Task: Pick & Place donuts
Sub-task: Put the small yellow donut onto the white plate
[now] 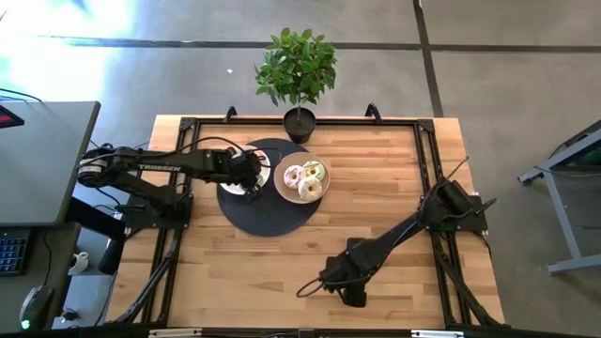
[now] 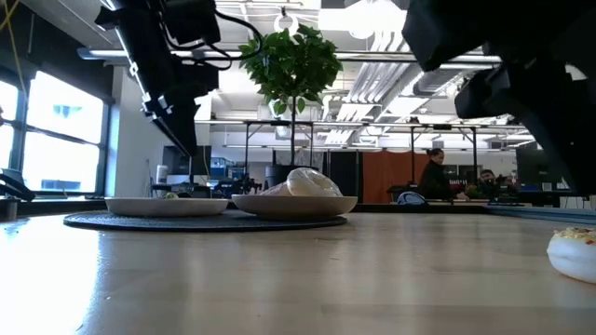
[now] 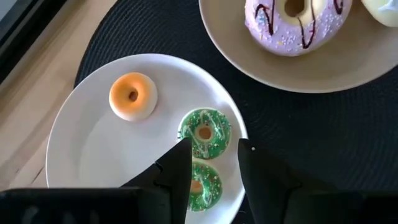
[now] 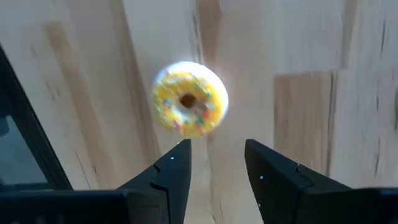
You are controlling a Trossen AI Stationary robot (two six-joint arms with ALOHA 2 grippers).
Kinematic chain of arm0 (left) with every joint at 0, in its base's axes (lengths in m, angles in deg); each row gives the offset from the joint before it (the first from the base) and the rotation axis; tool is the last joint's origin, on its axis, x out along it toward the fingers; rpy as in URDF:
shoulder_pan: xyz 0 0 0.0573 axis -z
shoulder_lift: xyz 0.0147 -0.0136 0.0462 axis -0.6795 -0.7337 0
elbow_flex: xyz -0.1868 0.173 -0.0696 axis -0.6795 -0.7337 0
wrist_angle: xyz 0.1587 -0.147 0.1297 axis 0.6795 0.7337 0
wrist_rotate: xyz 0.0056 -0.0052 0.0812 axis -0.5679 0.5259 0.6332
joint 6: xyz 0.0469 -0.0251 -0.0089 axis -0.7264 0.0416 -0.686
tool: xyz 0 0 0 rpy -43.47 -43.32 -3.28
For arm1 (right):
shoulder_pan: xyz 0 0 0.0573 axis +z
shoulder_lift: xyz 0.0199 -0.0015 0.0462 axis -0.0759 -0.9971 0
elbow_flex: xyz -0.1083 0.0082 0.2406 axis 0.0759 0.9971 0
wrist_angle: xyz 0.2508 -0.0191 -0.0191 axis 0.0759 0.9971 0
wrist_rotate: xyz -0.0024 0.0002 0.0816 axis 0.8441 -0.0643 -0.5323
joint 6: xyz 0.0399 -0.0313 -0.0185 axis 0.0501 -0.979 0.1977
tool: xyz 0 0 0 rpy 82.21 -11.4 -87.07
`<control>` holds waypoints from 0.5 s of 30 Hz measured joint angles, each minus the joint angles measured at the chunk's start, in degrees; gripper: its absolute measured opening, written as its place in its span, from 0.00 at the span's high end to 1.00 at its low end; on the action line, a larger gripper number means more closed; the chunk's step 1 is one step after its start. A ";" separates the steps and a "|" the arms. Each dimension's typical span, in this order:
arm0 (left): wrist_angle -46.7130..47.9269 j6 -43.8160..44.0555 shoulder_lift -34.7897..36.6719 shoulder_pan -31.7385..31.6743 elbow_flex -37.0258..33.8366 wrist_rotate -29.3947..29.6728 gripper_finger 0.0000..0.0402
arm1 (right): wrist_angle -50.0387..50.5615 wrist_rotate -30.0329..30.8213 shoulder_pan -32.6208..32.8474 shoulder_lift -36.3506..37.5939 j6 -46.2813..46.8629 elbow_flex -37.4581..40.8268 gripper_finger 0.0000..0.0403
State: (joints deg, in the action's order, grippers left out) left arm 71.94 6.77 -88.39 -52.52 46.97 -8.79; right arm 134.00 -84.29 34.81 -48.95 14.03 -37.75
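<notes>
A white plate (image 3: 93,143) on a dark round mat (image 1: 268,211) carries three tiny donuts: an orange-yellow one (image 3: 132,95) and two green ones (image 3: 204,132) (image 3: 206,184). My left gripper (image 3: 211,165) is open above this plate, its fingers on either side of the nearer green donut. A beige plate (image 1: 285,191) beside it carries the pink (image 1: 293,175), pale green (image 1: 314,171) and white (image 1: 309,188) larger donuts. A tiny yellow sprinkled donut (image 4: 189,99) lies flat on the bare wood. My right gripper (image 4: 217,158) is open just short of it.
A potted plant (image 1: 298,70) stands at the table's far edge behind the plates. A black frame (image 1: 427,160) runs around the tabletop. Bare wood (image 1: 235,272) spreads between the mat and the near edge. People sit in the room beyond the table (image 2: 436,177).
</notes>
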 joint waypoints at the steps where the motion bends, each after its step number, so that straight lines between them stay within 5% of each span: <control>1: 0.14 0.00 0.00 0.00 0.00 0.06 0.68 | -0.94 0.51 0.26 0.00 -0.03 0.00 0.64; 15: 0.57 0.09 -0.02 0.00 0.00 -0.25 0.68 | -7.42 1.84 0.99 -4.92 1.05 0.00 0.64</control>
State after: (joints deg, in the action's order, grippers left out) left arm 72.51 6.86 -88.41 -52.52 46.97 -9.04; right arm 126.58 -82.45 35.80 -53.87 15.08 -37.75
